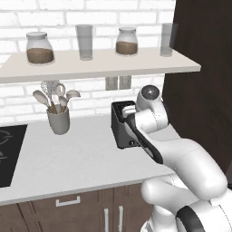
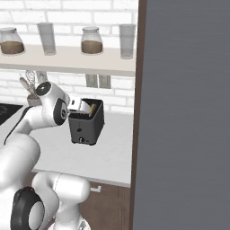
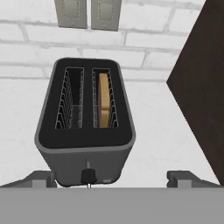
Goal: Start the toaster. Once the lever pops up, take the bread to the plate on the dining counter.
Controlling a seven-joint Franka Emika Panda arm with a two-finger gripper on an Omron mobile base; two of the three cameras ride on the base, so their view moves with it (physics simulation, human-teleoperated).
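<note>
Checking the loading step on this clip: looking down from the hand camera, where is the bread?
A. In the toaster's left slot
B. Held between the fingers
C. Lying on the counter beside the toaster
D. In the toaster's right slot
D. In the hand view the bread stands in the right-hand slot of the toaster, while the left slot shows only bare wire guides.

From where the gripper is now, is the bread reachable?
Probably yes. The gripper is open above the toaster, and the bread stands in the right slot with nothing over it.
</note>
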